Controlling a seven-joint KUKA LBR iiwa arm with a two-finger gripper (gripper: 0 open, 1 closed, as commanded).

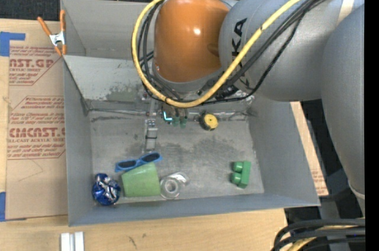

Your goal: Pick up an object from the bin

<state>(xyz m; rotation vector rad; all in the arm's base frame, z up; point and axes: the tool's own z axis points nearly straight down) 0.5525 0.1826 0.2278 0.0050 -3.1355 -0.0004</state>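
The grey metal bin (100,81) is entered from the right by the arm (296,48), whose orange cover (189,36) and looped yellow and black cables (142,75) hang over the rear half of the floor. The gripper (151,136) shows as a slender metal part reaching down from beneath the cover to the floor left of centre. Whether it is spread or pressed together cannot be told, as its upper part is hidden by the cover. The item nearest to it is a pair of blue sunglasses (137,161), lying flat just in front of the gripper's tip and apart from it. Touching the sunglasses on their near side is a green cup (141,181), lying on its side. To the cup's left, by the front left corner, rests a blue and white ball (105,190). To its right, just beside it, lies a clear ring (172,184). A green block (240,174) sits well apart towards the front right. A small yellow round item (208,121) lies near the back wall, to the right of the gripper and under the arm's edge.
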